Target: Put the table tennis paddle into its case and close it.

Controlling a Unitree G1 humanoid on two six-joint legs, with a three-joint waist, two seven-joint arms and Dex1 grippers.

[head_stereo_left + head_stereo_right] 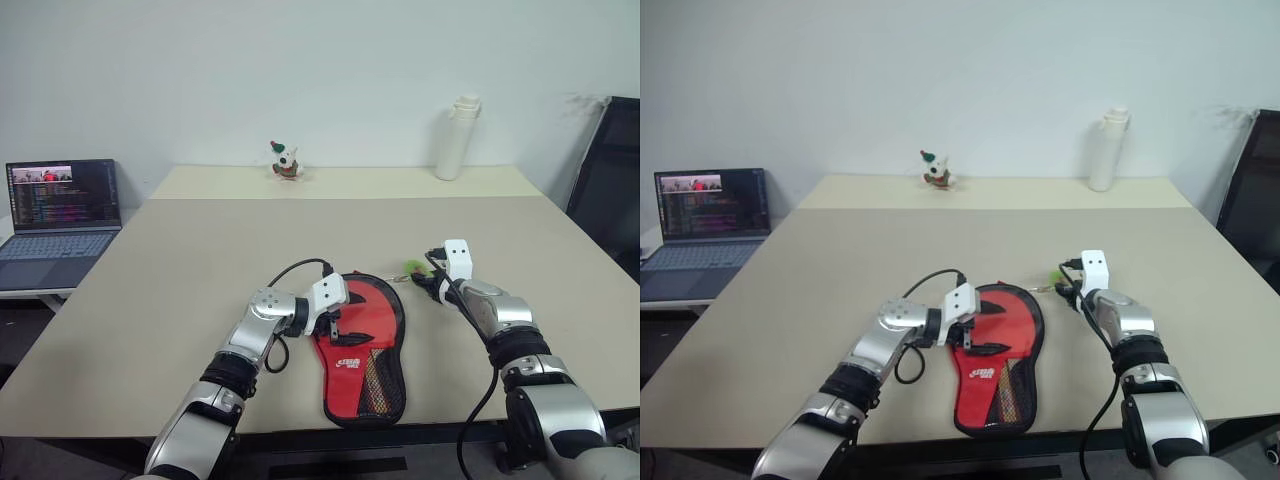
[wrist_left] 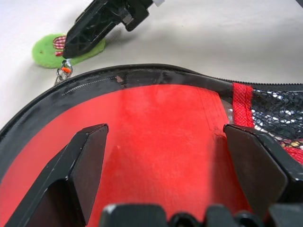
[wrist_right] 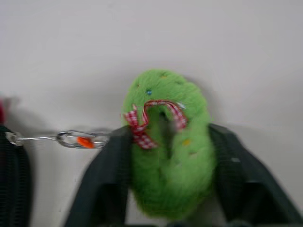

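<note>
The case (image 1: 360, 345) lies flat on the table, red side up, with its white logo and black mesh pocket toward the near edge. The table tennis paddle is hidden. My left gripper (image 1: 335, 328) hovers open just over the case's round red part, its fingers (image 2: 90, 161) spread wide above the fabric. A fuzzy green charm (image 3: 165, 156) with a checked ribbon hangs by a small chain (image 3: 78, 139) from the zipper edge at the case's far right rim. My right gripper (image 1: 425, 272) is closing on this charm, one finger on each side.
The beige table (image 1: 200, 250) stretches far back. A white bottle (image 1: 457, 138) and a small toy figure (image 1: 286, 162) stand near its far edge. An open laptop (image 1: 62, 215) sits on a side surface at the left. A black chair (image 1: 610, 190) stands at the right.
</note>
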